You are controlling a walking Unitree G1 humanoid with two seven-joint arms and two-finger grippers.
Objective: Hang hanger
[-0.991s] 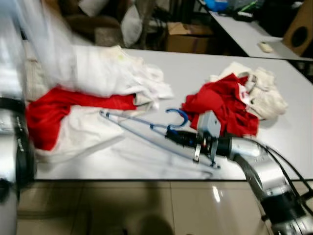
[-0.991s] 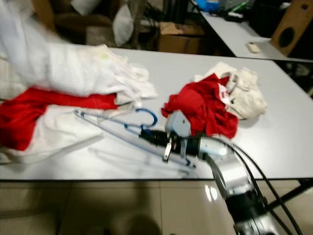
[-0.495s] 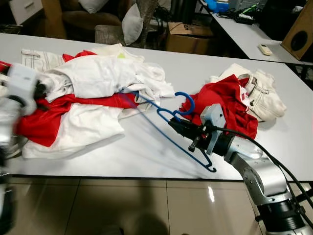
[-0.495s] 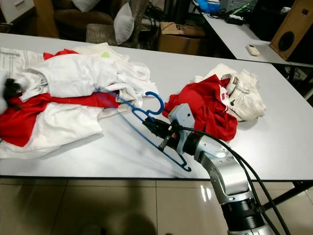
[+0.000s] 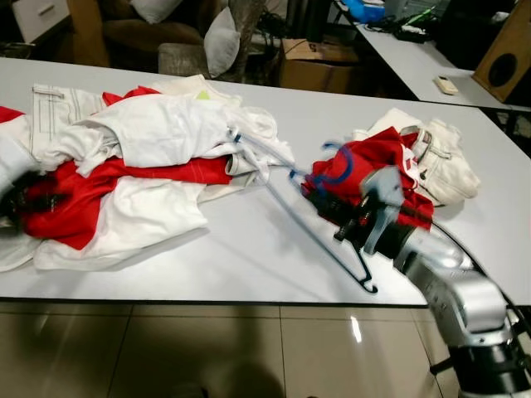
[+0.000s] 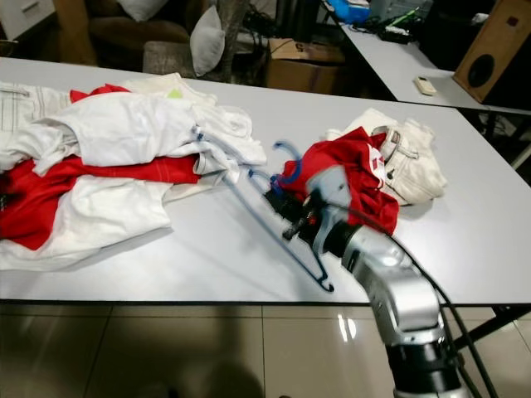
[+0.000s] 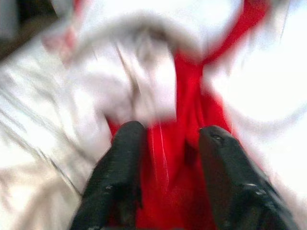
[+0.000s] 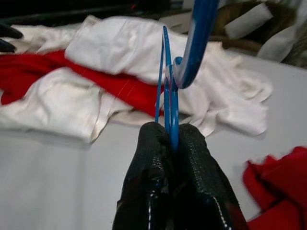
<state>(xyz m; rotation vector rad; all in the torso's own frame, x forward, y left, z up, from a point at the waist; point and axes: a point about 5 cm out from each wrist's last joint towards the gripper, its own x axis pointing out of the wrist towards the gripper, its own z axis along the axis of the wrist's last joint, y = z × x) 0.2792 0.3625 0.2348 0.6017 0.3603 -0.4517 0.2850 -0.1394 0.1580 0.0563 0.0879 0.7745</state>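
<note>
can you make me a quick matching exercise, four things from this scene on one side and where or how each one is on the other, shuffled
Things:
1. blue hanger
2. left end effector
3. cream trousers
4. big heap of white and red clothes

States:
A. on the table's left half
B. open, over red cloth
C. clamped in the right end effector
D. beside the small red garment, table's right side

Pairs: 1-C, 2-B, 3-D, 4-A
</note>
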